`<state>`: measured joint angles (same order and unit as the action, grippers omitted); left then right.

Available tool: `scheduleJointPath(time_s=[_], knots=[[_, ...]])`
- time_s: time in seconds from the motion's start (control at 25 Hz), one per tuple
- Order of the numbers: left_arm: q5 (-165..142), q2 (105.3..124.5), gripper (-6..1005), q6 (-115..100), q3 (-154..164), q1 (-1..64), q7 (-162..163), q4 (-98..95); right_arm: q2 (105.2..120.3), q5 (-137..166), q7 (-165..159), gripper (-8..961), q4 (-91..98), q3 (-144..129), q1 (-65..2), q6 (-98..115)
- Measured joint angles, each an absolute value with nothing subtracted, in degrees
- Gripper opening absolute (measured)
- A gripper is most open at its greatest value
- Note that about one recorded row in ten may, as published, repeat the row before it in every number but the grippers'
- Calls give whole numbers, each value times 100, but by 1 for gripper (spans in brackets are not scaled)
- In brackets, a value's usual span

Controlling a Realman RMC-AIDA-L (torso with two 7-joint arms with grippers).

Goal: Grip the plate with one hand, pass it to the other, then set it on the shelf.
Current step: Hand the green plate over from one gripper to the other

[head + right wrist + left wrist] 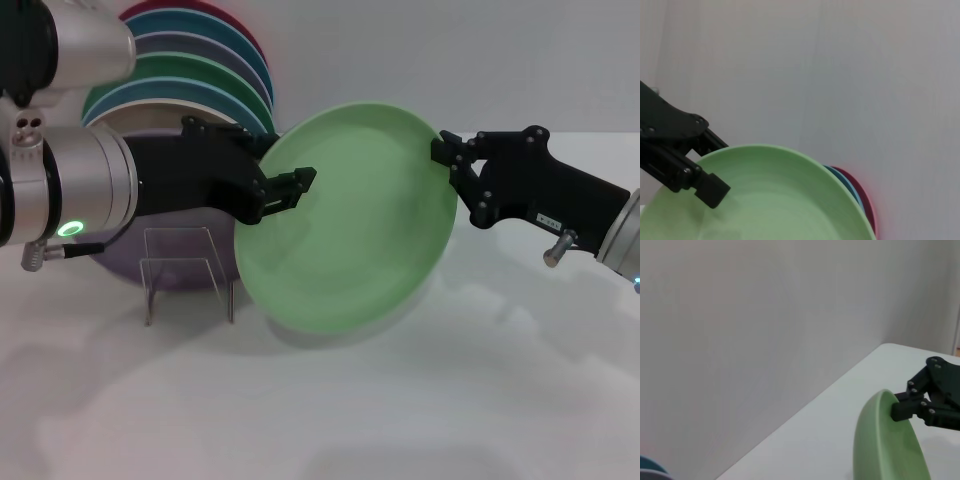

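The pale mint-green plate [355,215] hangs tilted in the air over the table, between both grippers. My left gripper [290,188], on the arm with the green ring, straddles the plate's left rim: one finger lies on its face, the other is behind it. It also shows in the right wrist view [707,182], against the plate [775,200]. My right gripper [445,152] is shut on the plate's upper right rim; it shows in the left wrist view [900,409], clamped on the plate's edge [885,445]. The thin metal wire shelf [187,272] stands below my left gripper.
A lilac plate [120,268] stands behind the shelf. A row of coloured plates [190,75] leans at the back left. White table [400,400] in front; pale wall behind.
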<state>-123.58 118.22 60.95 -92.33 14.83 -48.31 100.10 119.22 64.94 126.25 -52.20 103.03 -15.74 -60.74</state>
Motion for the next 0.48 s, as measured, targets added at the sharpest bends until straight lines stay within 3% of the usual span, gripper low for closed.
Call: scheduleJointPath(time_s=[0.32,0.48], knots=[[-12351,11825,291,6011,-9171,1467,-5140,10031,11918,6494,12596,16,-5213,10282,-1575,-6082],[-12340,11834,231,5898,-9109,1417,-5257,10110,11919,6494,12596,16,-5211,10274,-1564,-6105]])
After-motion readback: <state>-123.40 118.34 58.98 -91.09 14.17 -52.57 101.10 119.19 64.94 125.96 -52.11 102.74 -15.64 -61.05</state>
